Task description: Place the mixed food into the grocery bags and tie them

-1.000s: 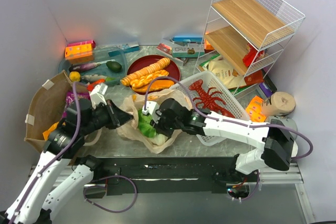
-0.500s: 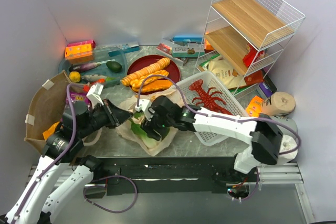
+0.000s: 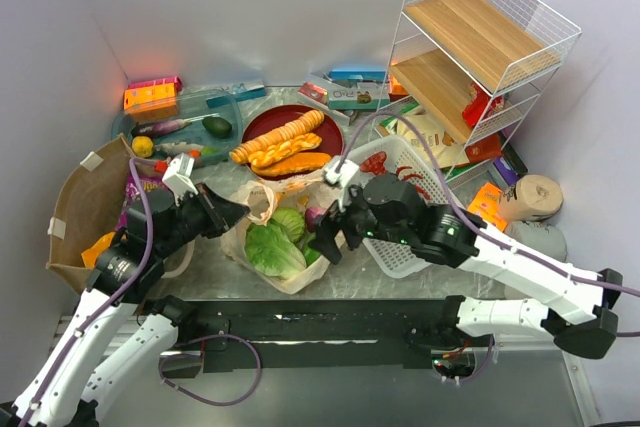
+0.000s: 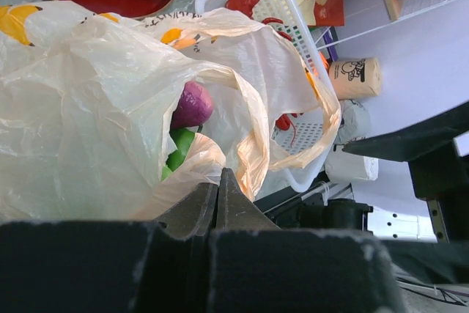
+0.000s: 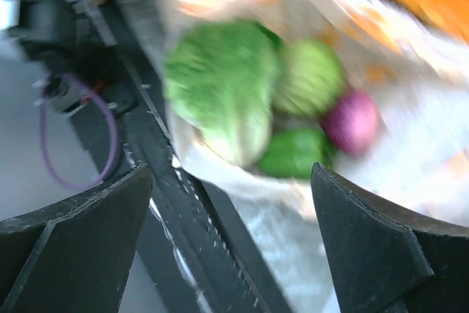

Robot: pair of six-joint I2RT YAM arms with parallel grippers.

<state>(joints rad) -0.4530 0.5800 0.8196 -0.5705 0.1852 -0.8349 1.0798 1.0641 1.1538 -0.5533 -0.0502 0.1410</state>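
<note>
A thin tan plastic grocery bag [image 3: 262, 209] lies open at the table's middle front. Inside it are leafy lettuce [image 3: 268, 250], a pale-green cabbage [image 3: 290, 222], a purple round item [image 3: 315, 215] and a dark-green pepper [image 5: 293, 153]. My left gripper [image 3: 238, 215] is shut on the bag's left rim [image 4: 192, 175]. To the bag's right, my right gripper [image 3: 330, 237] hangs open and empty above its edge; its view is blurred, with lettuce [image 5: 220, 93] and cabbage [image 5: 311, 75] below the fingers [image 5: 73, 236]. The brown paper grocery bag [image 3: 80, 209] stands at far left with packets inside.
A white slotted basket [image 3: 400, 261] holding a red lobster sits under my right arm. A red plate [image 3: 262, 127] of breads is behind the bag. A wire shelf [image 3: 480, 47] stands at back right, a clear tub [image 3: 185, 107] at back left, a paper roll [image 3: 530, 197] at right.
My right gripper has opened, pulled up and right out of the plastic bag, and left the lettuce inside. The left gripper has kept its hold on the bag's rim.
</note>
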